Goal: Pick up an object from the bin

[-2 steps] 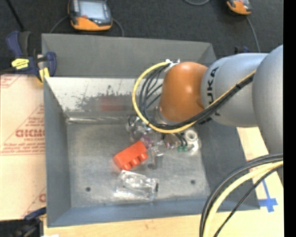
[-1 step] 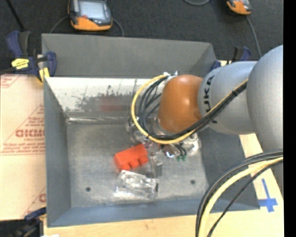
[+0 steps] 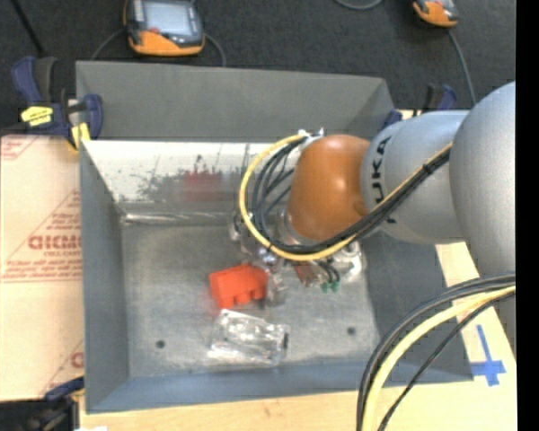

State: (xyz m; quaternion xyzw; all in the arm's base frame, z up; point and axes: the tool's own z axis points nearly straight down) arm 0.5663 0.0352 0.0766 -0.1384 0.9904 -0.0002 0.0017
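View from above of a grey metal bin with sloping walls and a dull, scuffed floor. The robot arm reaches in over the right edge, its wrist under a smooth, rounded orange cover ringed by looped cables. The gripper hangs low near the middle of the floor, just beside a small, blocky orange-red plastic piece, probably lined up to take it. Whether the gripper is open or closed cannot be told. Toward the bin's near edge lies a flat, glossy clear plastic packet, close to the orange-red piece.
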